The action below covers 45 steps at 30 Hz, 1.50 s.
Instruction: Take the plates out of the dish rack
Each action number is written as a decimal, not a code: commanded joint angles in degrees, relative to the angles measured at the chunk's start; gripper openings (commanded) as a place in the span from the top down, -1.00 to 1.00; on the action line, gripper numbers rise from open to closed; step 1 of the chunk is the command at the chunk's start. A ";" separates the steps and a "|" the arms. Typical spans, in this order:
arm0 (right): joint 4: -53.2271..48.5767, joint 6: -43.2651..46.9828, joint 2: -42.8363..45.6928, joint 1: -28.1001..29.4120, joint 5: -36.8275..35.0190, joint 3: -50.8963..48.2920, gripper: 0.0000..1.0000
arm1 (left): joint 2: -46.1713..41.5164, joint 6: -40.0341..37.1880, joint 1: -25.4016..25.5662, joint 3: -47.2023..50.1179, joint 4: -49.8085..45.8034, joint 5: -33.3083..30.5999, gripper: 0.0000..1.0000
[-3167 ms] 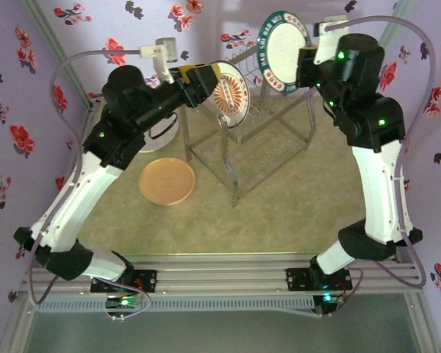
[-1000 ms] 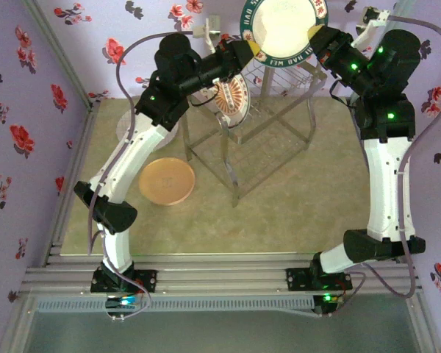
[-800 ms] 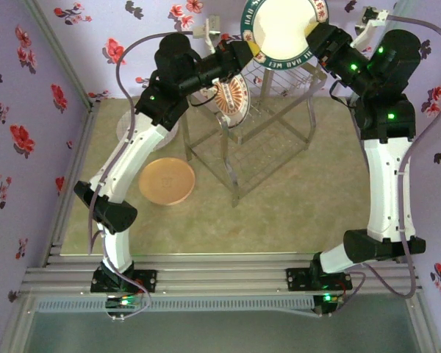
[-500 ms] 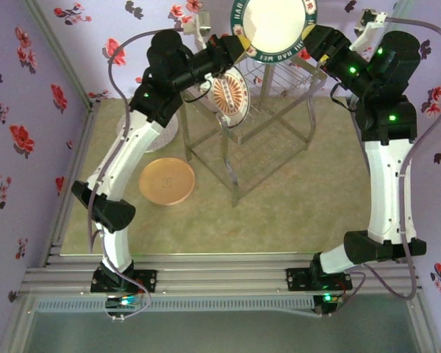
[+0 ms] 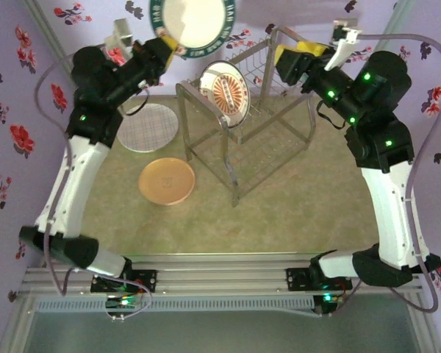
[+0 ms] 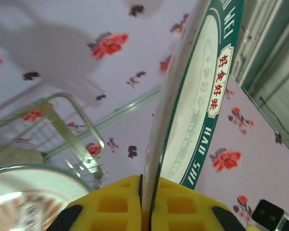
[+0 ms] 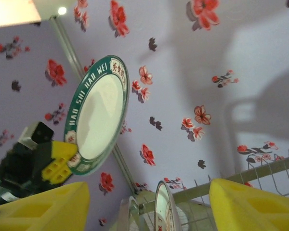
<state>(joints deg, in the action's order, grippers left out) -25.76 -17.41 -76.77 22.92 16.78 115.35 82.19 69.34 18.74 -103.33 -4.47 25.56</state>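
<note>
Left of the dish rack point(image 5: 250, 125), handover finished.
Nearest me the pink plate point(image 5: 167, 181) and grid plate point(image 5: 151, 126) lie left of the rack; the sunburst plate point(image 5: 226, 93) stands inside. Farther back, my right gripper point(image 5: 296, 57) has let go, jaws apart; my left gripper point(image 5: 167, 46) alone clamps the green-rimmed plate point(image 5: 193, 22), swung leftward. Set-down next, I judge.

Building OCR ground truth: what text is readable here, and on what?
"HAO SHI", "HAO WEI": white letters on the rim of the green-rimmed plate.
"好食好味": red characters in a cream panel on the same rim.
Red marks on the other panels: too small to read.
</note>
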 commanded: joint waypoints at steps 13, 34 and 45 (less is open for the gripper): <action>-12.72 26.02 -2.36 17.25 -11.99 0.87 -0.39 | -33.57 0.25 -17.28 39.63 -23.99 -2.74 1.00; -29.87 36.65 -6.01 30.95 -14.99 3.79 -0.44 | -29.64 -3.71 -17.25 69.36 -18.21 -1.42 1.00; -29.18 36.07 -6.44 31.40 -15.89 3.62 -0.47 | -19.92 -4.99 -17.15 69.97 -9.10 0.67 1.00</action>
<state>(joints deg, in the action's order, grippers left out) -55.24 18.04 -83.37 53.69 2.28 117.71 61.23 66.26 1.85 -33.58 -18.96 24.08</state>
